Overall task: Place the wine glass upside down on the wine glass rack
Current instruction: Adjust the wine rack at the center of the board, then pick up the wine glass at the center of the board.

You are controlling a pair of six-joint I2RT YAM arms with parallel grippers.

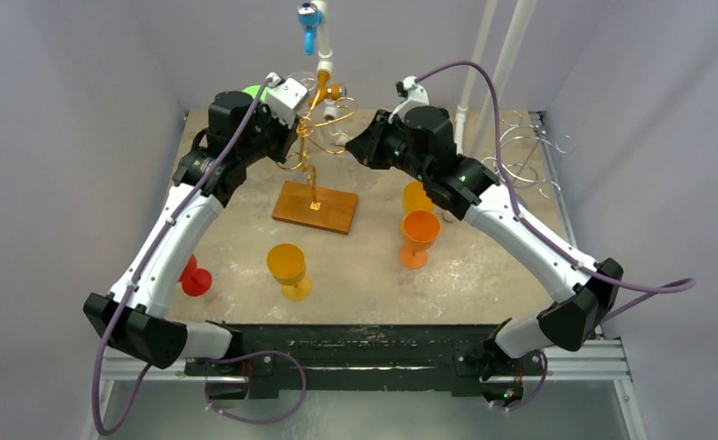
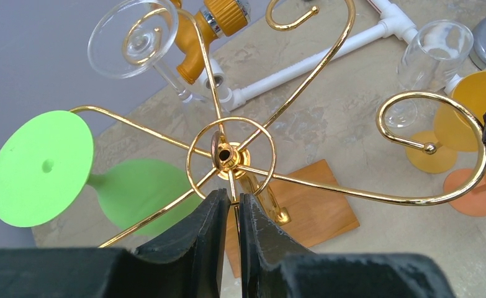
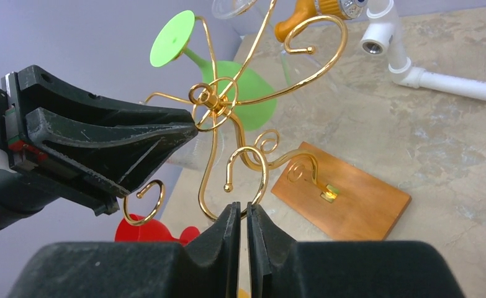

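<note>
Green glass (image 2: 138,192) hangs bowl-down in the rack (image 2: 228,155), its foot caught over one gold arm, and neither arm is holding it. The left fingers (image 2: 212,230) are clenched on a thin gold arm just beside the rack's hub, with only the wire between them. That grip reads as a brace, since a light wire tree of this kind would probably sway or tip when a glass is slid along an arm. The right fingers (image 3: 225,233) are pressed nearly together at a lower curl of the rack and seem to be nipping it, though the tips hide the actual contact. If they are, that gives a second steadying hold lower down and on the other side. Out from the hub, a clear glass (image 2: 131,37) hangs foot-up on a neighbouring arm, and the arms nearer the right side are bare. The stem runs down to a wooden base (image 3: 352,198) lying flat on the table (image 2: 352,118). Upright on the table, well apart from the rack, stand a yellow glass (image 1: 288,266), an orange glass (image 1: 419,234) and a red glass (image 1: 193,277) beside the left arm. With the green glass seated, the placing looks done, and the next move probably calls for easing both grips off without jolting the wire.
</note>
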